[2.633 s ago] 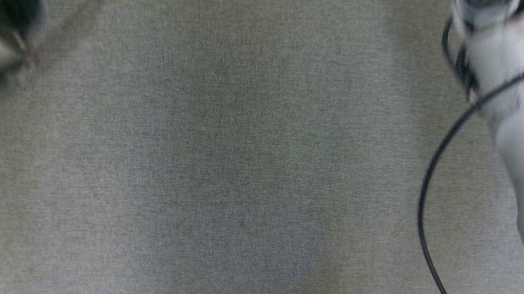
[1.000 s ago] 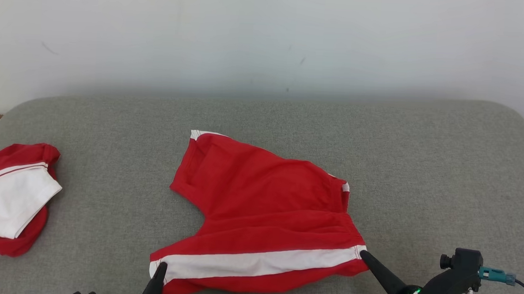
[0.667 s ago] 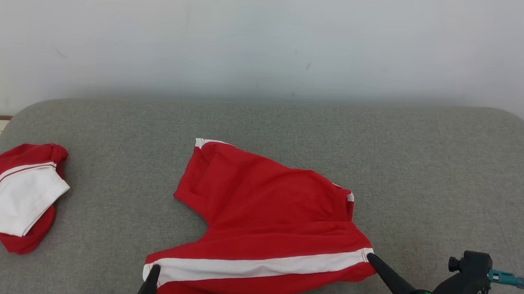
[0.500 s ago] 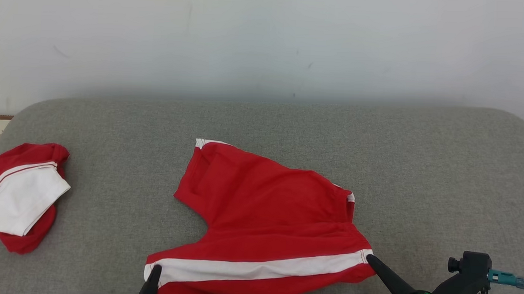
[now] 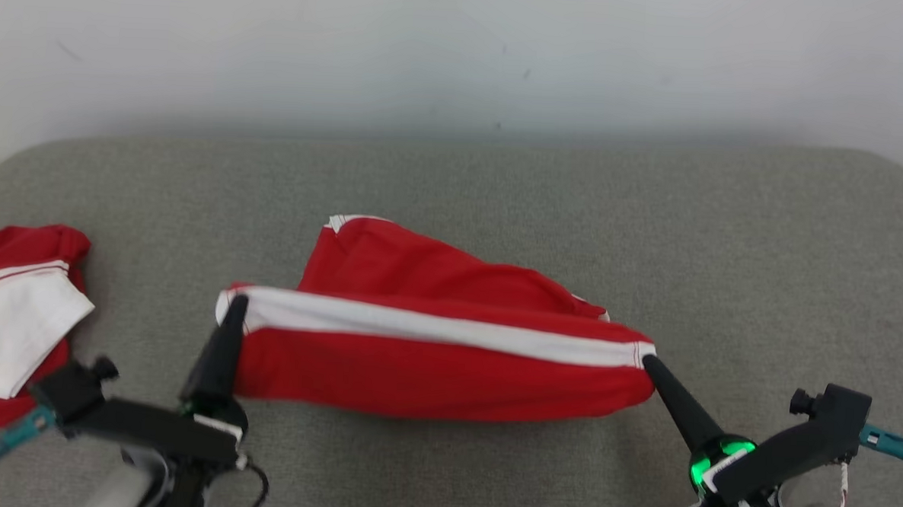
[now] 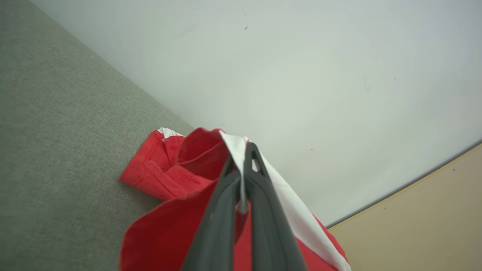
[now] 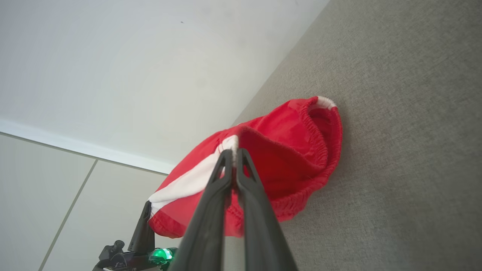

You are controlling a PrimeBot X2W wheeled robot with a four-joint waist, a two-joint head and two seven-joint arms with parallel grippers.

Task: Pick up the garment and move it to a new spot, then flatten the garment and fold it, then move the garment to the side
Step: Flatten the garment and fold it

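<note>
Fingers (image 6: 216, 222) of the left gripper (image 5: 236, 305) and right gripper (image 5: 649, 361) clench opposite ends of the white-striped edge of the red shorts (image 5: 431, 371), held above the grey cushion (image 5: 726, 243) while their far half rests there. Such thin pinches could slip if the arms pull apart, dropping a corner.

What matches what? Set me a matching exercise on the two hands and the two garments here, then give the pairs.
1. left hand
2. right hand
3. red shorts
4. red-and-white garment

A. bunched at the grey cushion's left edge
B. shut on the white stripe's right end
C. shut on the white stripe's left end
D. stretched between both hands

Pairs: 1-C, 2-B, 3-D, 4-A
</note>
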